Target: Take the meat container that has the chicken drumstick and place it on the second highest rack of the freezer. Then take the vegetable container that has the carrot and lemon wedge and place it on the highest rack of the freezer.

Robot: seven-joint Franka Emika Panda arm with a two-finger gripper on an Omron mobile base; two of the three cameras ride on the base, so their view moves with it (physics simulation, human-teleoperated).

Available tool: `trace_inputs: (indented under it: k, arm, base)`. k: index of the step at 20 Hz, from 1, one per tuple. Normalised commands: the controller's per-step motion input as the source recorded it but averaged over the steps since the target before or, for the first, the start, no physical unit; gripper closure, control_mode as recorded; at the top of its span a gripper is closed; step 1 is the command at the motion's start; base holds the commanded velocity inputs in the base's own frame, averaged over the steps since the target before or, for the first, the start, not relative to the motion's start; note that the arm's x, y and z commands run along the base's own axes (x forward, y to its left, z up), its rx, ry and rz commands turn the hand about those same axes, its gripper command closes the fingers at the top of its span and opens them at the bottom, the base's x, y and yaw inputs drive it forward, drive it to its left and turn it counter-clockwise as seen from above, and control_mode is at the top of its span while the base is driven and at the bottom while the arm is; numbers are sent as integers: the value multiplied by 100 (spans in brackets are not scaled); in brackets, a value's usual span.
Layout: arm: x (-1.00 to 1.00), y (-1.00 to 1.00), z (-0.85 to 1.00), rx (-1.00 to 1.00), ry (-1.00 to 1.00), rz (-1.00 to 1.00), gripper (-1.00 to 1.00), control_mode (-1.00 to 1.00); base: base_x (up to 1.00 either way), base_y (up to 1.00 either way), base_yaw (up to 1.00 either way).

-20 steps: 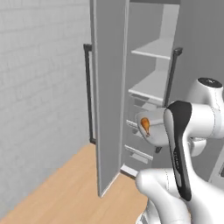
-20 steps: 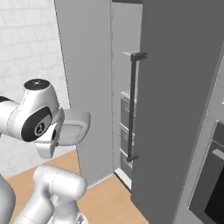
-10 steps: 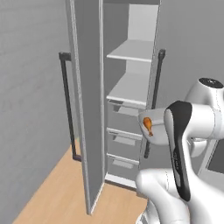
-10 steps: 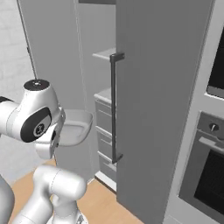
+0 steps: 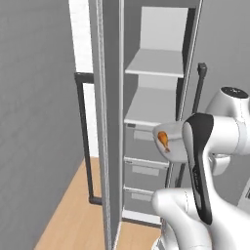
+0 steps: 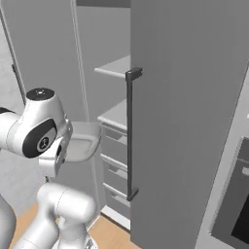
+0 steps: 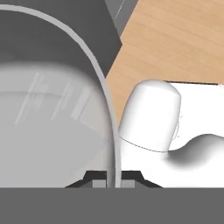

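The meat container (image 5: 171,138) is a pale, see-through tray, held in the air in front of the open freezer (image 5: 156,97) at about the height of its top drawer. The orange-brown chicken drumstick (image 5: 163,141) lies inside it. In the right base view the meat container (image 6: 83,146) juts out from the white arm toward the shelves. My gripper (image 7: 113,178) is shut on the container's rim, with the curved clear wall (image 7: 52,122) filling the left. The highest rack (image 5: 157,64) and the second rack (image 5: 151,105) are both bare. The vegetable container is out of view.
The freezer's left door (image 5: 110,122) stands open with a dark bar handle (image 5: 83,136). Its right door (image 6: 194,116) with its own handle (image 6: 129,136) stands close on the right. Grey drawers (image 5: 145,170) sit below the racks. An oven (image 6: 233,209) is at far right, above a wooden floor (image 5: 68,210).
Both base views have shifted and the freezer now looms larger and more head-on, so the base has moved. The container with the drumstick stays in my shut gripper.
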Motion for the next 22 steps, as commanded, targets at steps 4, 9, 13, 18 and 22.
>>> trace_inputs:
  k: [4, 9, 13, 18, 22]
  arm:
    - [0, 0, 0, 0, 0, 0, 100, 100]
    - [0, 0, 0, 0, 0, 0, 100, 100]
    - [0, 0, 0, 0, 0, 0, 100, 100]
    - [0, 0, 0, 0, 0, 0, 100, 100]
    - [0, 0, 0, 0, 0, 0, 100, 100]
  base:
    - [53, 8, -23]
    - [49, -11, -13]
    - [27, 14, -16]
    - [7, 37, -14]
    - [2, 51, -8]
